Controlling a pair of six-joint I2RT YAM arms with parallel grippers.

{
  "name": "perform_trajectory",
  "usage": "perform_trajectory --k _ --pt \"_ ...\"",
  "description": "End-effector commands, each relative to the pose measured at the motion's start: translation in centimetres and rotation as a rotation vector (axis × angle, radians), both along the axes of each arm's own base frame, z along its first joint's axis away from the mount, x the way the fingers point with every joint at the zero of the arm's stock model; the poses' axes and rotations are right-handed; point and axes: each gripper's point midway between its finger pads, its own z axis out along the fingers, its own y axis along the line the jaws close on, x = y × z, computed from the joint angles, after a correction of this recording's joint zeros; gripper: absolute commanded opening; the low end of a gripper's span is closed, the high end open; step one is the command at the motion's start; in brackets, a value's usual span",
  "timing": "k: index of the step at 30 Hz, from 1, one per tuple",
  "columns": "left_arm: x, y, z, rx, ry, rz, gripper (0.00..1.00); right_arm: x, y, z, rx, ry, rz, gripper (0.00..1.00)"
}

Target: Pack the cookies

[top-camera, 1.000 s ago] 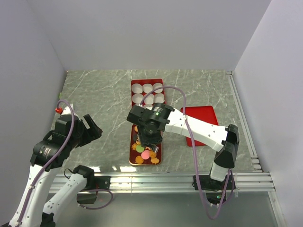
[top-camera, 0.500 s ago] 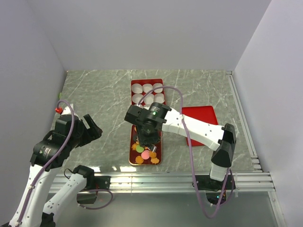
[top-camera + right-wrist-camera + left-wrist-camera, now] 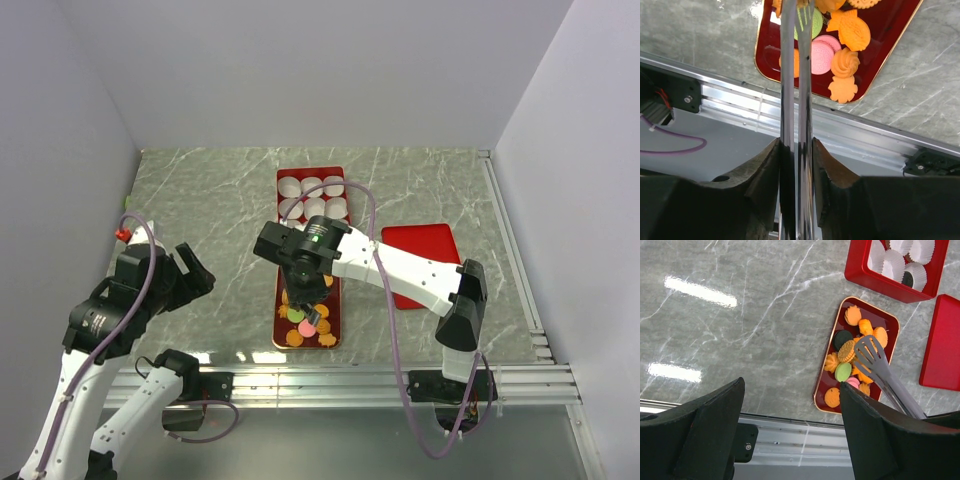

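Right arm [image 3: 400,265] shifted left in top view. Right gripper [image 3: 796,150] clamps tongs [image 3: 875,360] over cookies [image 3: 846,351], lower-centre tray [image 3: 826,385]. Cookies look light and brittle: nip gently across edges. Left gripper [image 3: 790,385] wide, empty.

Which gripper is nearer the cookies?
Right. The right gripper, holding tongs, hangs directly over the cookies; the left gripper sits well off to their left, open and empty.

Left arm [image 3: 95,320] folded at left, left fingers [image 3: 710,430] apart, empty. Right arm [image 3: 400,270] stretched leftward, right fingers [image 3: 760,185] pinching tongs [image 3: 788,100].
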Motion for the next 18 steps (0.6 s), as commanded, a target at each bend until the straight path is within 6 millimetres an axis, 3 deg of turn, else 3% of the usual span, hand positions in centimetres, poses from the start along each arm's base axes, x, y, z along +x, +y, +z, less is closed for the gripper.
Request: perform_trajectory --k 1,6,11,18 --pt "-0.2 0.4 0.4 0.020 -0.023 0.002 0.82 -0.1 -0.3 0.4 -0.007 -0.013 0.001 0.32" --pt "-0.2 0.5 0.4 0.021 -0.026 0.004 0.83 -0.2 -0.6 -0.1 -0.026 -0.010 0.007 0.31" --pt "-0.1 0.5 0.4 0.023 -0.024 0.007 0.83 -0.4 -1.0 -0.3 -0.039 -0.006 0.016 0.23" --pt "0.4 0.3 0.6 0.015 -0.026 0.009 0.82 -0.2 -2.7 0.9 -0.046 -0.043 0.001 0.13"
